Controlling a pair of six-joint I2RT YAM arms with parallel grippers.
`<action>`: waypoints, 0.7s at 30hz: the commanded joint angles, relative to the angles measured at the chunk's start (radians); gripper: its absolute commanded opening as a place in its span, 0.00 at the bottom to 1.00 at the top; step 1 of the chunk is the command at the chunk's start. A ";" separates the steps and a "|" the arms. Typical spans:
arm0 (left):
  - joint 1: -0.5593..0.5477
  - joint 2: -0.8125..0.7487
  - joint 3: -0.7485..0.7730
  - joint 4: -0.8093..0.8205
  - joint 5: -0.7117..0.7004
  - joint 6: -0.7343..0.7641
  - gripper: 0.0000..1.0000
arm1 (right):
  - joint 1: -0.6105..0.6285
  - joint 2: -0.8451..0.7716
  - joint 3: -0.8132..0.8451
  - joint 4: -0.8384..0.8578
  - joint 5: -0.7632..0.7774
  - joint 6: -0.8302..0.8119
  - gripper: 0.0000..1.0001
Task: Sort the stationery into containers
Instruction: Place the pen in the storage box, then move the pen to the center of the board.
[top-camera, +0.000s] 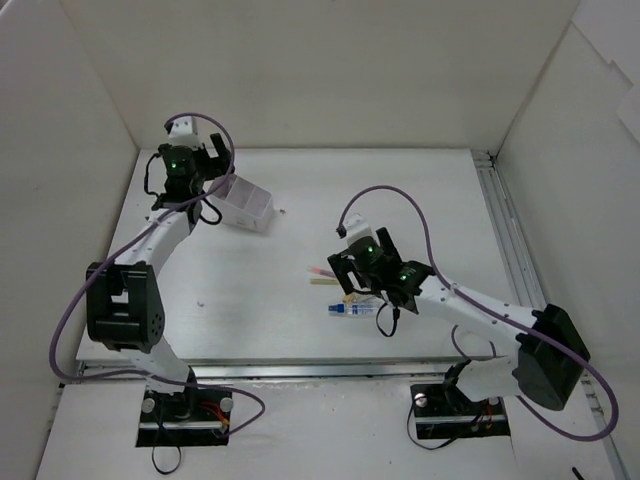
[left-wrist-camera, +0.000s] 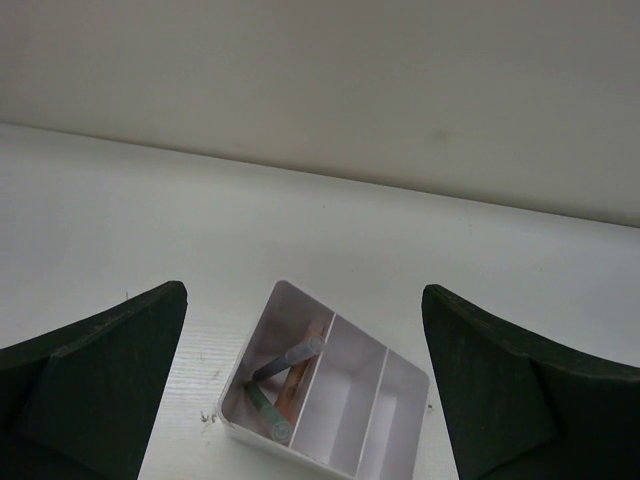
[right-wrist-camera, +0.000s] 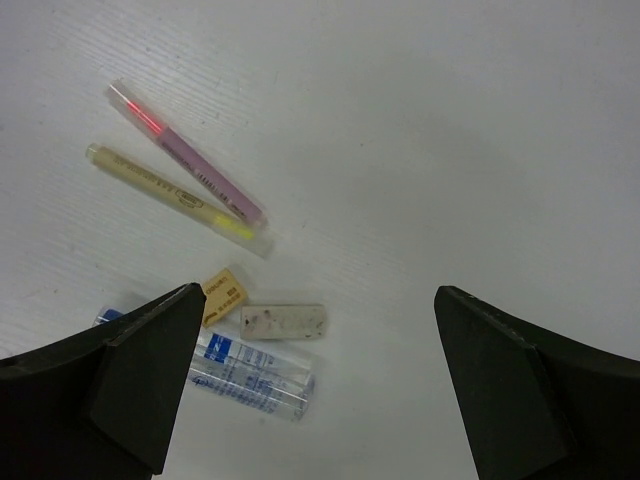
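The top camera looks down from above and behind the arm bases (top-camera: 180, 405) over the whole table (top-camera: 260, 300). The left wrist camera slants down past the left gripper (left-wrist-camera: 305, 290) onto the box (left-wrist-camera: 350, 400), far left in the top view; the right wrist camera slants down more steeply, close over the pens (right-wrist-camera: 195, 165) seen mid-table.

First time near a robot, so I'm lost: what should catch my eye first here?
Two cabled arms stand over a white table. The left arm hangs, jaws wide, above a white divided box at the far left, pens in one end compartment. The right arm hovers, jaws open, over a pink pen, a yellow pen, a blue-and-white tube and small erasers.
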 joint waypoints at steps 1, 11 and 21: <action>-0.016 -0.165 0.049 0.005 0.035 -0.018 1.00 | 0.000 0.077 0.094 -0.006 -0.068 -0.074 0.98; -0.065 -0.562 -0.185 -0.294 0.184 -0.140 1.00 | -0.002 0.408 0.295 0.057 -0.163 -0.072 0.98; -0.085 -0.891 -0.439 -0.473 0.141 -0.174 1.00 | -0.002 0.530 0.295 0.280 -0.206 -0.063 0.98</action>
